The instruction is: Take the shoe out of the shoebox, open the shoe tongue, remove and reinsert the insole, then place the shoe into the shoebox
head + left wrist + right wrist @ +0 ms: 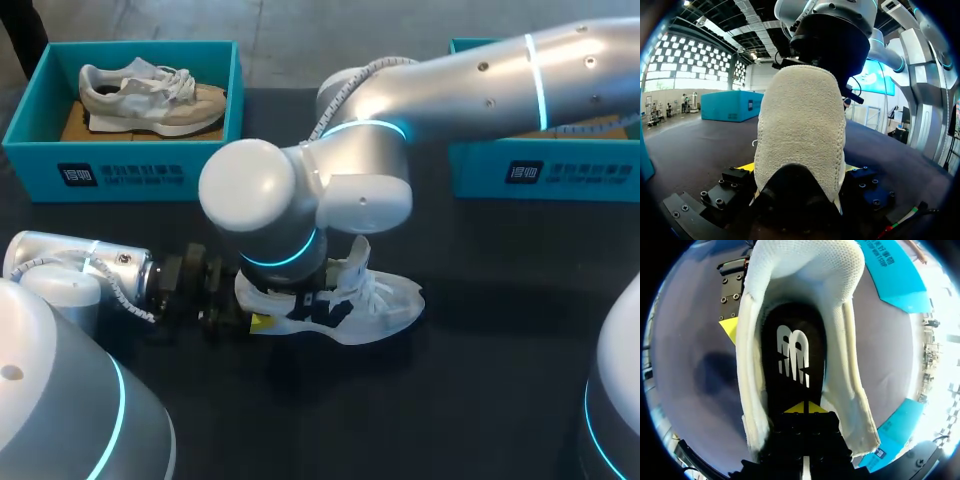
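Observation:
A white shoe (385,300) stands on the dark table, toe to the right, with its tongue (356,256) standing up. My left gripper (262,320) comes in low from the left. Its wide-set fingers press on both sides of the heel (800,130), with a yellow fingertip (749,167) on either side. My right arm reaches across from above. Its gripper (804,408) is shut, and the joined yellow tips sit inside the shoe over the middle of the black insole (795,355). The shoe's white wall (752,370) rises around them.
A teal shoebox (120,172) at the back left holds a beige shoe (150,100). A second teal box (560,172) stands at the back right, partly behind my right arm. The table in front of the shoe is bare.

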Controlling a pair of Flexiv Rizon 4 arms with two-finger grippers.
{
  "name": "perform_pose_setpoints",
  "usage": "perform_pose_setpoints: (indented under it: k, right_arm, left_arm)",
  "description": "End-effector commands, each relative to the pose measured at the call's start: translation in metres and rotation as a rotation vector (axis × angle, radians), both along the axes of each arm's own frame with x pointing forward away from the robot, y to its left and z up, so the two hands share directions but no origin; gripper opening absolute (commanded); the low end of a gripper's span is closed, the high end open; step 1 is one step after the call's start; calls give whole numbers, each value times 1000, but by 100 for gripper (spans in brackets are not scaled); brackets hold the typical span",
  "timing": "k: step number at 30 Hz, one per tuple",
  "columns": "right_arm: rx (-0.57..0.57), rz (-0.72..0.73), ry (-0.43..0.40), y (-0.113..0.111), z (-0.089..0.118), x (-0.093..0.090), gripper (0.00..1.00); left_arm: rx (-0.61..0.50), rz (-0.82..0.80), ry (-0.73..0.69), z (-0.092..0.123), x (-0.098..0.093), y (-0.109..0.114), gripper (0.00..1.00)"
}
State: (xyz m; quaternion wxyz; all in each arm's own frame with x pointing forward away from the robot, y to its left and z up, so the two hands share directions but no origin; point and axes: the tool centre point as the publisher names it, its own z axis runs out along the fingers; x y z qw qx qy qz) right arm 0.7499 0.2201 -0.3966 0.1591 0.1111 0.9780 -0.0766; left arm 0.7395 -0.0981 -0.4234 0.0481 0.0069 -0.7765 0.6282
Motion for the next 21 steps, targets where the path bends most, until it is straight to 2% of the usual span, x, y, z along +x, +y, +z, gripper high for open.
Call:
perform_pose_setpoints:
  k: [1, 3, 8, 13, 21]
  right_arm:
    - [7, 3, -14, -6, 4, -2, 1]
    - [11, -1, -17, -8, 5, -2, 23]
    - [13, -5, -24, -12, 6, -1, 35]
    - [19, 0, -19, -13, 3, 3, 38]
    - [45, 17, 41, -14, -15, 10, 38]
  left_arm:
    - [0, 4, 0, -5, -2, -1, 0]
    - [0, 4, 0, -5, -2, -1, 0]
    - [0, 4, 0, -5, -2, -1, 0]
    - [0, 4, 0, -5, -2, -1, 0]
    - [0, 4, 0, -5, -2, -1, 0]
